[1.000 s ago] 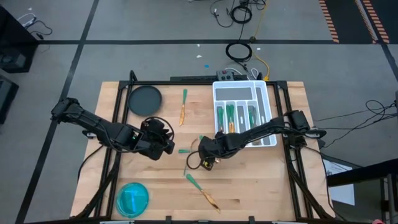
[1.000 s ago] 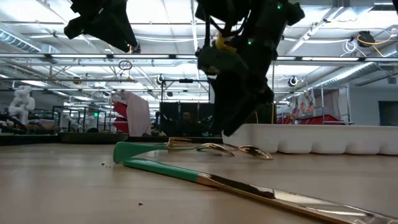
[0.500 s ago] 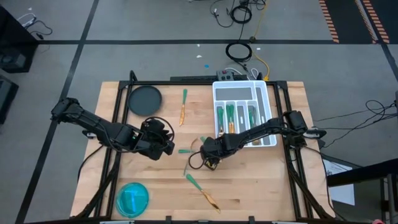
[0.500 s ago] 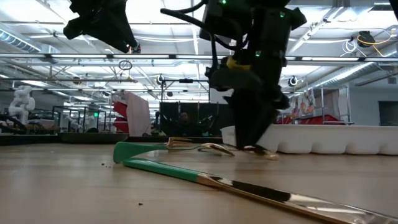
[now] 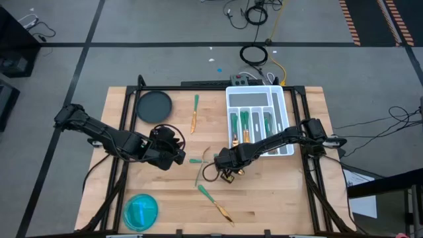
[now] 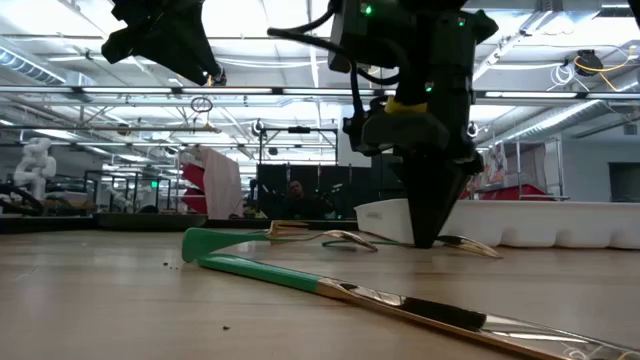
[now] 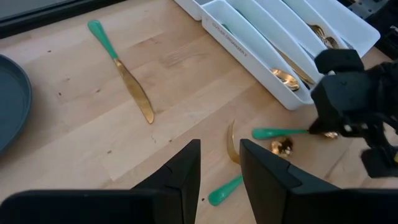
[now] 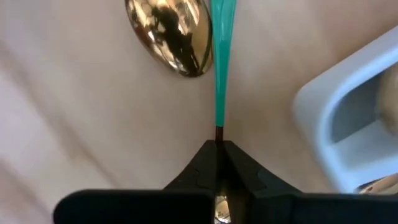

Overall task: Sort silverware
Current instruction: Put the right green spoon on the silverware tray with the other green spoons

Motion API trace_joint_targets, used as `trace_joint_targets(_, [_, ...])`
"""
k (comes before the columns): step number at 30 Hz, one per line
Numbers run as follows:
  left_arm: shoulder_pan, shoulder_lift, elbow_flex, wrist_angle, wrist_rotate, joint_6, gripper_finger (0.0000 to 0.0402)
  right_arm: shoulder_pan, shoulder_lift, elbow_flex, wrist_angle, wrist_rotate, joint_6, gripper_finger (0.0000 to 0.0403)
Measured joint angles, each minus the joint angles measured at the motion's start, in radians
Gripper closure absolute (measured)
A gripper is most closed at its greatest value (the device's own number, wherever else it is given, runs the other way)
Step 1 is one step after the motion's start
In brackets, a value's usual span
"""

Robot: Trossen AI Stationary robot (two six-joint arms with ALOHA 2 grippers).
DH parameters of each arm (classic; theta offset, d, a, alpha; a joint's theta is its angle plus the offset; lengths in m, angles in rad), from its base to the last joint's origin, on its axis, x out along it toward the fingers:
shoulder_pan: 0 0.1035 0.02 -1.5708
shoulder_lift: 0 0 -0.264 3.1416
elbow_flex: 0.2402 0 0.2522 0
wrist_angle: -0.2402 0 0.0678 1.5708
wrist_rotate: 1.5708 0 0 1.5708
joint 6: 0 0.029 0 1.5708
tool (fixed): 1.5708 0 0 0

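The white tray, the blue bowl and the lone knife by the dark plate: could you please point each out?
white tray [image 5: 230,99], high view, its left wall.
blue bowl [image 5: 141,211], high view, its middle.
lone knife [image 5: 194,119], high view, its gold blade.

Bright overhead light; closeup perhaps blurred.

Left arm: dark, jointed, reaching in from the table's left side toward the middle, held above the wood.
Left gripper [image 5: 177,153]: two dark fingers [image 7: 186,171] parted with a narrow gap, nothing between them, hovering clear of the surface.
Right arm: dark, stretched from the table's right edge toward the centre, wrist pitched steeply downward.
Right gripper [image 5: 229,173]: lowered to the tabletop, fingertips pointing down, pressed together on a slim teal-handled gold utensil [image 8: 221,74].
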Motion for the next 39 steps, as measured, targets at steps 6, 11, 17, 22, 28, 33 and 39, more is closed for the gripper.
trace_joint_targets(6, [0.0,0.0,0.0,0.0,0.002,0.0,0.0283,0.049,0.004,0.081,-0.014,-0.035,-0.013,0.0402])
trace_joint_targets(11, [0.0,0.0,0.0,0.008,0.002,0.0,0.0283,0.063,-0.001,0.181,-0.122,-0.042,-0.049,0.0402])
trace_joint_targets(17, [-0.006,0.0,0.0,0.02,0.007,-0.001,0.0283,0.059,-0.087,0.19,-0.035,-0.072,-0.134,0.0403])
trace_joint_targets(22, [-0.028,-0.001,0.0,0.027,0.007,0.0,0.0283,0.023,-0.24,0.049,0.127,-0.096,-0.18,0.0403])
trace_joint_targets(28, [-0.053,-0.001,0.0,0.037,0.006,-0.006,0.0283,-0.073,-0.582,-0.407,0.585,-0.206,-0.038,0.0403])
trace_joint_targets(33, [-0.053,-0.001,0.0,0.058,-0.026,-0.004,0.0283,-0.218,-0.77,-0.812,1.348,-0.262,0.164,0.0403])
trace_joint_targets(39, [-0.023,-0.001,0.0,0.089,-0.094,0.002,0.0283,-0.336,-0.73,-1.037,1.846,-0.272,0.362,0.0403])
